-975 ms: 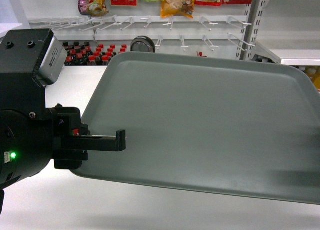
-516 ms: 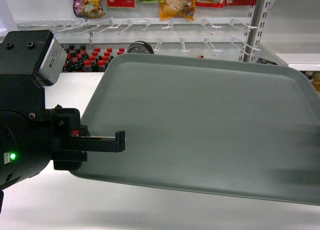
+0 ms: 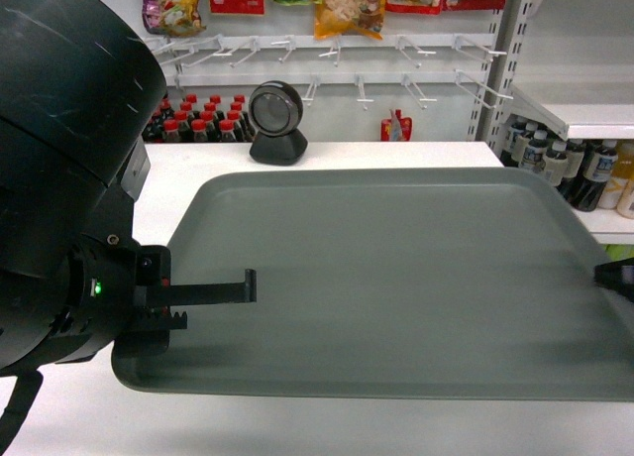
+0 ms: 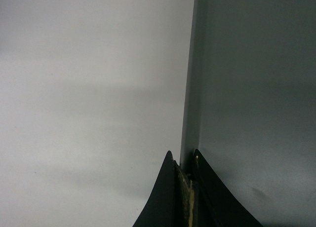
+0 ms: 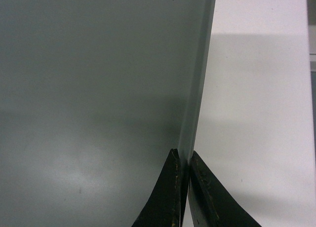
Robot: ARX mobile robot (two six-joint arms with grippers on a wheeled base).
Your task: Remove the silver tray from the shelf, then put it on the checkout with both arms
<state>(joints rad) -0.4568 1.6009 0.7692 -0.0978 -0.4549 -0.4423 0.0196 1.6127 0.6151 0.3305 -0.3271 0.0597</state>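
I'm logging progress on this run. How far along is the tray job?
Done: the silver tray is off the shelf, now level above the checkout.

In hand: the left tool pinches its left rim, and the right tool pinches the right rim.

Left: setting it down and letting go. Whether it already touches the counter cannot be told.

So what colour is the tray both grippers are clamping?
Matte grey-green, plain; the silver tray shows best in the head view.

White checkout (image 3: 327, 154), black scanner (image 3: 276, 124) on it
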